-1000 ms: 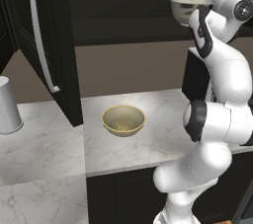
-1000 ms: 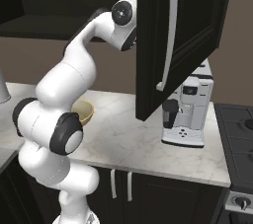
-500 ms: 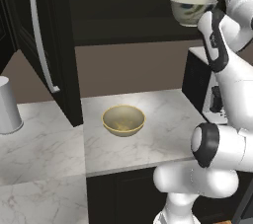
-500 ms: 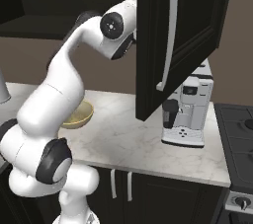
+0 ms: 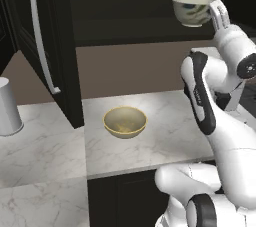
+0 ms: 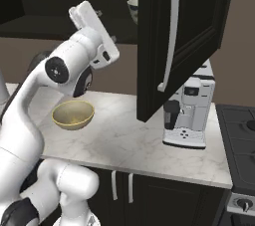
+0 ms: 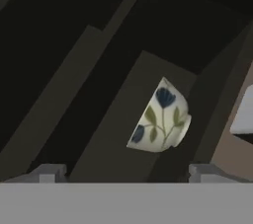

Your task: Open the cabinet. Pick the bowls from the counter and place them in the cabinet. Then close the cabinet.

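White bowl [image 5: 191, 11] sits inside open cabinet [image 6: 174, 41], released. Tool [image 7: 126, 171] spread wide, empty, just clear. Tan bowl [image 5: 125, 121] waits on tabletop [image 5: 150, 146].

White bowl [image 5: 191, 11] in open cabinet [image 6: 187, 26]; tan bowl [image 5: 125, 121] on counter [image 5: 165, 141].

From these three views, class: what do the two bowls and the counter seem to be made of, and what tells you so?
Off-white bowl: probably glazed ceramic, going by its painted blue flowers and green leaves.
Tan-yellow bowl: perhaps ceramic or stoneware with a dull finish; a plain tan body and paler rim leave it open.
Counter: looks like polished marble or a marble-patterned slab, white with grey veins.
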